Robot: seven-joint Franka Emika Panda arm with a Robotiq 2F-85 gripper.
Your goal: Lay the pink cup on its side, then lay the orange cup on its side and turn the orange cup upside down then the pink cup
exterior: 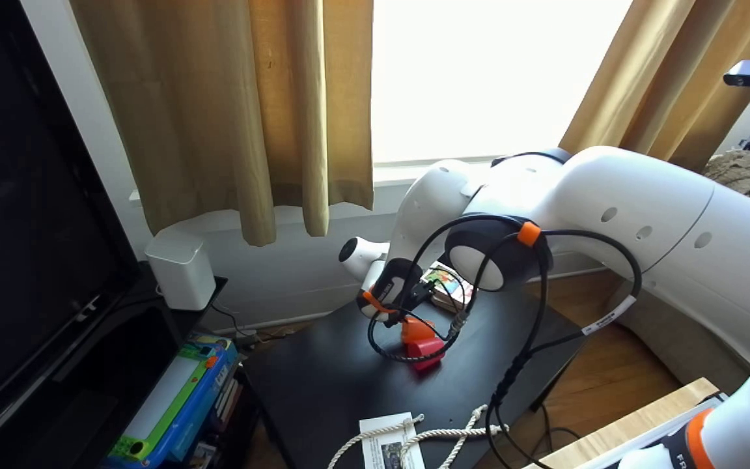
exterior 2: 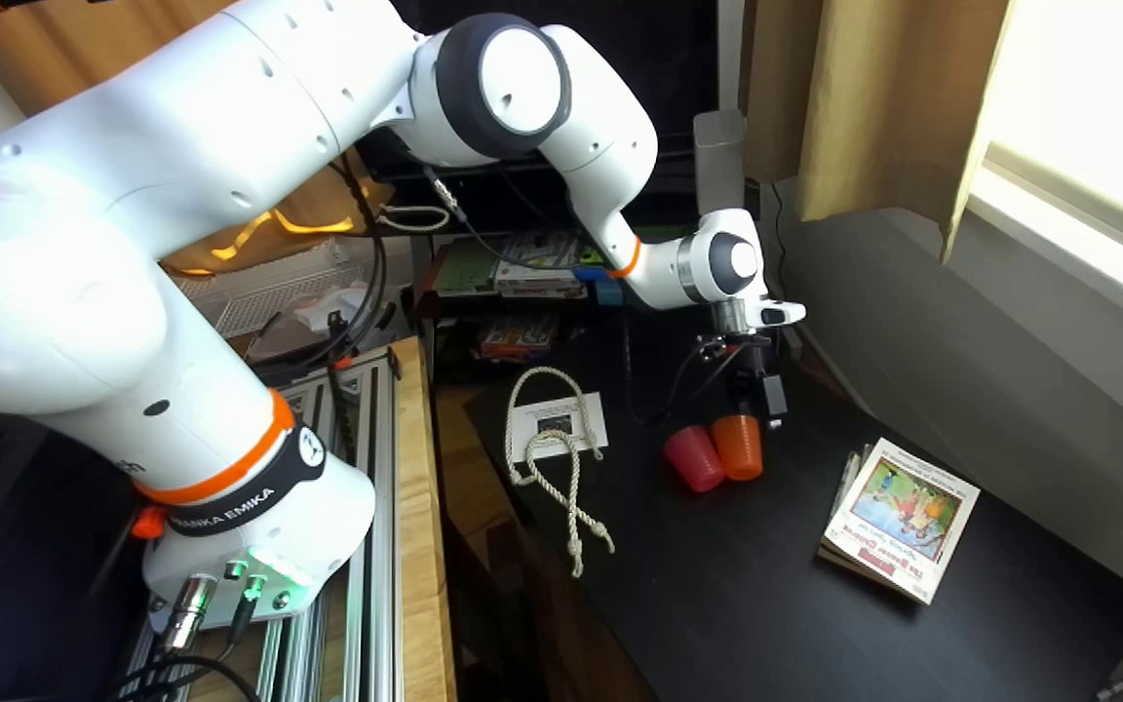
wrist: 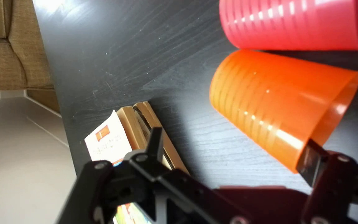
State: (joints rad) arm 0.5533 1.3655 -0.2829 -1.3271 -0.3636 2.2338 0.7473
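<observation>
With gripper (wrist: 235,154) jaws apart, holding nothing, seems in the wrist view to have one fingertip inside the orange cup (wrist: 269,102), at the rim away from the pink cup (wrist: 294,25); likely needs pinching there. In an exterior view, orange cup (exterior: 417,331) sideways beside the pink cup (exterior: 426,353). In an exterior view, mouth toward gripper, long axis splayed from the pink cup (exterior 2: 694,458).

In an exterior view the gripper (exterior 2: 759,413) hangs at the orange cup (exterior 2: 739,452), which lies just beside the pink cup (exterior 2: 695,460) on the table (exterior 2: 766,585), between rope (exterior 2: 573,512) and books (exterior 2: 903,522).
</observation>
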